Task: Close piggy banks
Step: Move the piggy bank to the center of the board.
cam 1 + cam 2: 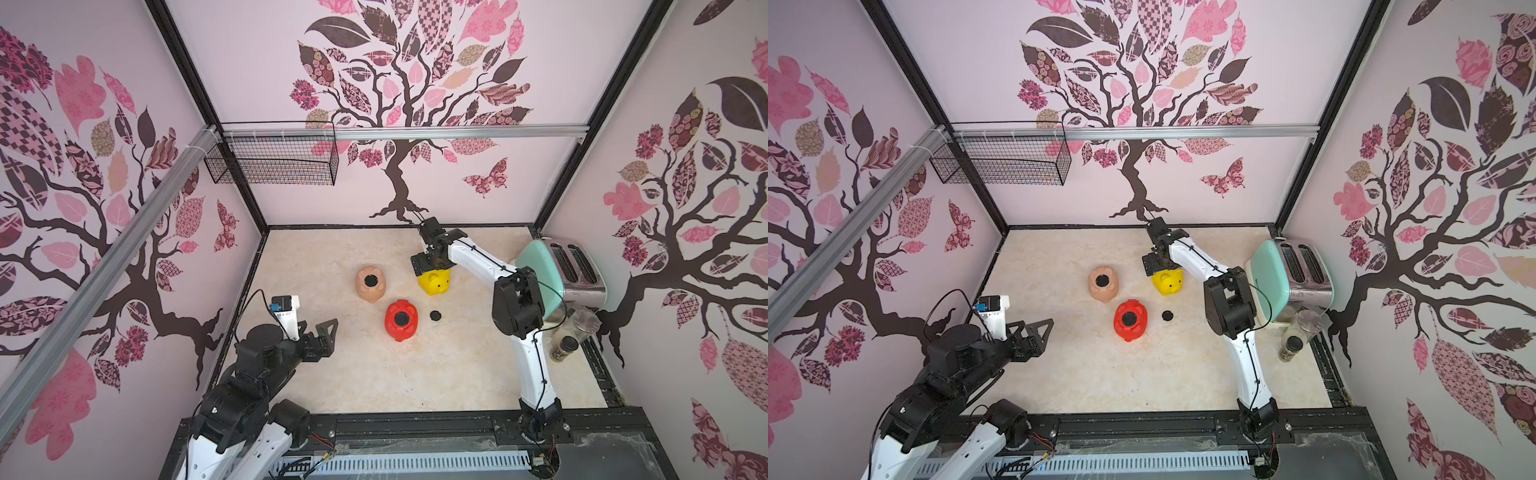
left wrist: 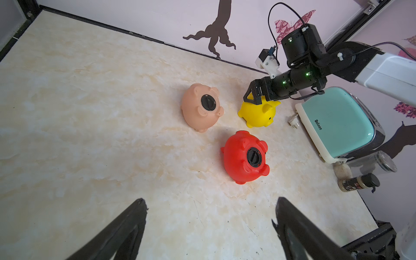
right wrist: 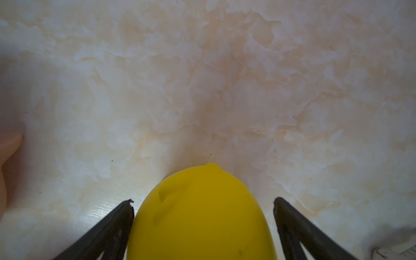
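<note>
Yellow plastic first: the yellow piggy bank (image 1: 435, 283) stands upright on its feet toward the far middle of the marble-patterned tabletop (image 1: 374, 374). Its belly is hidden, so you cannot tell whether it is plugged. Your right gripper (image 3: 203, 200) sits over its back with the jaws spread wide, one finger on either side of the body. In the right wrist view one fingertip (image 3: 122, 213) lies at the pig's flank, touching or nearly so. The opposite finger stands clear, with tabletop showing in the gap. The pig is straddled, not squeezed.

Peach-pink piggy bank (image 1: 370, 283): it lies belly up on the left-arm side of the yellow one, apart from it. A black plug (image 2: 208, 102) is seated in its belly hole.

Red piggy bank (image 1: 401, 319): it lies belly up, nearer your side than the other two. A second black plug (image 2: 254, 157) is seated in its hole.

One loose black plug (image 1: 435, 315) lies flat on the tabletop, just beside the red pig and in front of the yellow pig, touching neither.

Your left gripper (image 2: 210, 200) hangs over the near left part of the tabletop, well apart from all three pigs, jaws wide and holding nothing.

Mint-green toaster (image 1: 557, 274): it stands at the right edge, with a dark-capped spice jar (image 1: 564, 348) and a clear jar (image 1: 584, 322) beside it.
</note>
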Controlling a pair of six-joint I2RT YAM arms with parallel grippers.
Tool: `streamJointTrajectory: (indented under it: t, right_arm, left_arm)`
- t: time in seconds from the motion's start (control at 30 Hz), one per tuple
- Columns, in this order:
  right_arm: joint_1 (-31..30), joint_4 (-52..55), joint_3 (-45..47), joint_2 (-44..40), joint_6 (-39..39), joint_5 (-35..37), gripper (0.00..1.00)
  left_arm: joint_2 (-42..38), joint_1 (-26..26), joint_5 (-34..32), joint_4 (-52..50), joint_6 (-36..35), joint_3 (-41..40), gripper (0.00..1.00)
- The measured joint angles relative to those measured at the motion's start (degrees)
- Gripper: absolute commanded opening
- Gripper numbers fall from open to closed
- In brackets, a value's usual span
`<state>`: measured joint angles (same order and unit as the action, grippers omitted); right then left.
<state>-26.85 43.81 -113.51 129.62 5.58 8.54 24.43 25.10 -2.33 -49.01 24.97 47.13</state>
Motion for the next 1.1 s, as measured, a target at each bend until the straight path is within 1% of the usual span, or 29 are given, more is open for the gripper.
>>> streamJointTrajectory:
  t: [0.33,0.6,0.77,0.97,1.1]
  right_arm:
    - [1.0,-2.4,3.2,-0.4,0.2,1.0,1.00]
    - [5.2,-4.0,7.7,-3.1,2.1,1.5,1.00]
    - [7.0,-4.1,8.1,-3.5,3.0,1.5,1.00]
    - [7.4,-4.1,8.0,-3.9,3.7,1.1,1.00]
    - [7.4,-5.6,9.0,-6.9,3.6,0.6,1.00]
  left_arm:
    - [0.0,0.0,0.0,0.0,0.0,0.0,0.92]
    - [0.0,0.0,0.0,0.0,0.0,0.0,0.92]
    - [0.0,0.0,0.0,0.0,0.0,0.0,0.92]
    - [0.0,0.0,0.1,0.0,0.0,0.0,0.92]
    - [0.0,0.0,0.2,0.0,0.0,0.0,0.92]
